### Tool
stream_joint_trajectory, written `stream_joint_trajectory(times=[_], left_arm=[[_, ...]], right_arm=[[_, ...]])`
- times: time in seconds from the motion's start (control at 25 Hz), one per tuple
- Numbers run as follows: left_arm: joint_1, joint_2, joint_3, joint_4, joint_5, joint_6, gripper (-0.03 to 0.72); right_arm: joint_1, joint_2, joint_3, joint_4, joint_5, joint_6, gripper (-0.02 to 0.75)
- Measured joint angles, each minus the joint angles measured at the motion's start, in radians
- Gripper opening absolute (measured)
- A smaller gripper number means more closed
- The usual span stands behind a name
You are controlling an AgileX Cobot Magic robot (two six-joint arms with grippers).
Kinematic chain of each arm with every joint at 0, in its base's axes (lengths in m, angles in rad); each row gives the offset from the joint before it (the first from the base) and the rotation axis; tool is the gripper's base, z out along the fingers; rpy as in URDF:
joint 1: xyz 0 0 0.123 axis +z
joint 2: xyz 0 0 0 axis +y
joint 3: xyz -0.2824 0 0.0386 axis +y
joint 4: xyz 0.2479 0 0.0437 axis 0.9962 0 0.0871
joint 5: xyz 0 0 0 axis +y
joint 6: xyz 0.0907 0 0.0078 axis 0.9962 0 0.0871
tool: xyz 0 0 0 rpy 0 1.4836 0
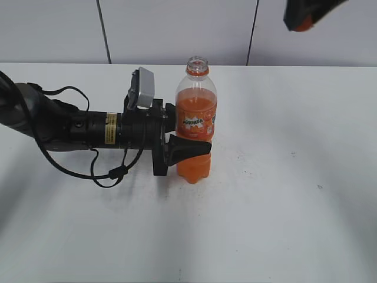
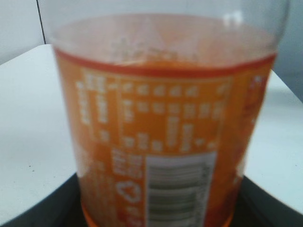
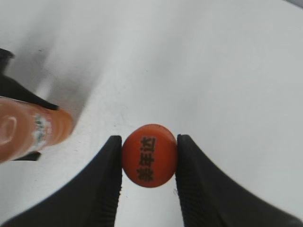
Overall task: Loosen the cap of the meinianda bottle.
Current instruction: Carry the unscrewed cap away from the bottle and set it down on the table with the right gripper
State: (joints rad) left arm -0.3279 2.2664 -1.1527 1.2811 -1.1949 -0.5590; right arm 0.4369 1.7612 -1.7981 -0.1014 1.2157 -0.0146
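The meinianda bottle [image 1: 196,121] stands upright in the middle of the white table, its mouth open and without a cap. My left gripper [image 1: 179,144] is shut on the bottle below its label band; the label fills the left wrist view [image 2: 161,132]. The orange cap [image 3: 149,155], with dark printed characters on top, is off the bottle and held between the fingers of my right gripper [image 3: 149,156], high above the table. In the exterior view my right gripper [image 1: 306,15] shows at the top right edge with a bit of orange in it. The bottle also shows at the left of the right wrist view [image 3: 28,130].
The white table [image 1: 283,194] spreads around the bottle. The left arm and its black cable [image 1: 100,174] lie across the table's left side. A grey panelled wall [image 1: 177,29] stands behind.
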Motion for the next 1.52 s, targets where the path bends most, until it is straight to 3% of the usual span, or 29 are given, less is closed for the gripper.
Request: stream_joint_trajectory(times=[0.32,0.68,0.8,0.96,1.16,1.52], left_arm=[[0.000,0.000,0.000,0.000,0.000,0.000,0.426],[0.000,0.000,0.000,0.000,0.000,0.000,0.426],[0.000,0.000,0.000,0.000,0.003,0.000,0.426],[0.000,0.000,0.000,-0.001,0.008,-0.003,0.426],[0.000,0.000,0.000,-0.004,0.010,-0.003,0.426],[0.000,0.000,0.000,-0.008,0.011,-0.003,0.426]], right_arm=[[-0.295,-0.116,0.322,0.054,-0.098,0.015,0.263],[-0.549,-0.168,0.846,0.125,-0.523,-0.019,0.264],[-0.571,-0.168,0.963,0.176,-0.669,-0.063,0.264],[-0.572,-0.164,1.009,0.299,-0.753,-0.178,0.265],[-0.572,-0.098,1.010,0.371,-0.771,-0.298,0.265],[-0.572,-0.020,1.012,0.391,-0.785,-0.364,0.265]])
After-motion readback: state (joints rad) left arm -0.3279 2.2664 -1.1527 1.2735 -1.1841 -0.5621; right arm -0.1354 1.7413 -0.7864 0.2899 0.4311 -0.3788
